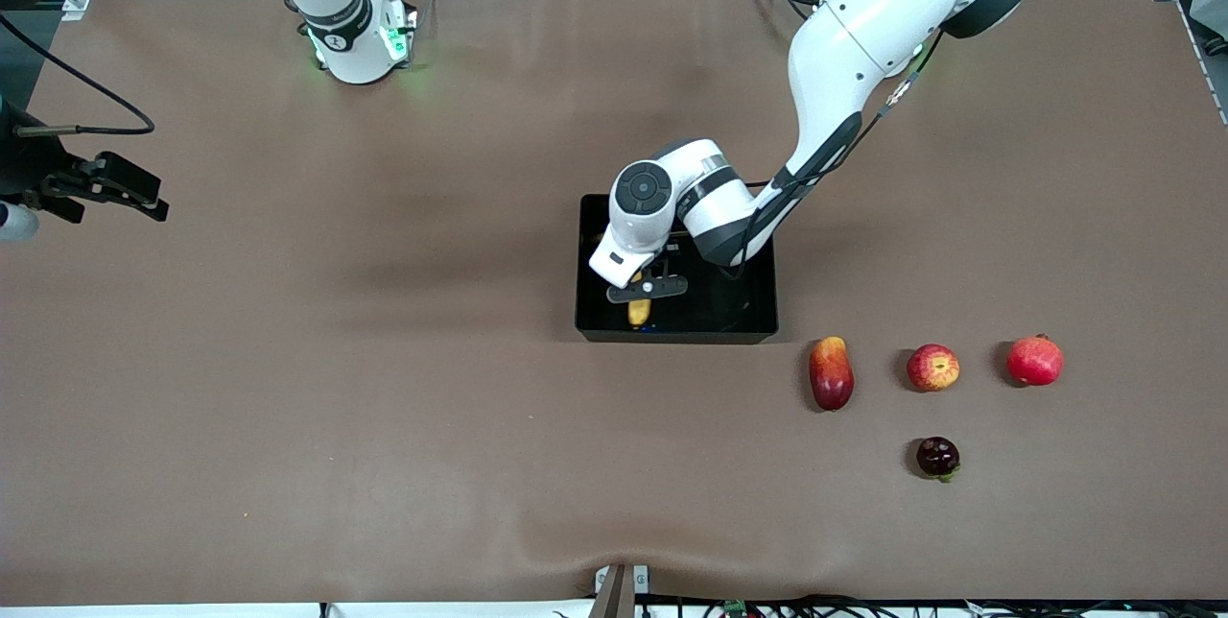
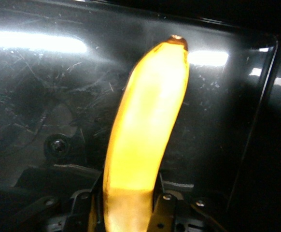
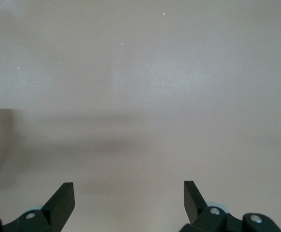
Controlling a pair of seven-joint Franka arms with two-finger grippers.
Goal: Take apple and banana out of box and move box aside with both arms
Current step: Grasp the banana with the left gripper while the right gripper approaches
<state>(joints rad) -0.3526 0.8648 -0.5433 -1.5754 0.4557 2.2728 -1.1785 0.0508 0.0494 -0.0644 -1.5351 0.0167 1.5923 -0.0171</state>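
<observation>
On the brown tabletop (image 1: pixel 384 388), the small round dark purple fruit lies nearest. Farther back, the left hand (image 1: pixel 641 297) closes on the long curved yellow banana (image 2: pixel 147 130) inside the shallow glossy black plastic tray (image 1: pixel 758 311). The right hand (image 3: pixel 128 198) waits over bare tabletop, fingers spread.

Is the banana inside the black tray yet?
In: the banana, with the left gripper closing on it, lies inside the tray.
</observation>
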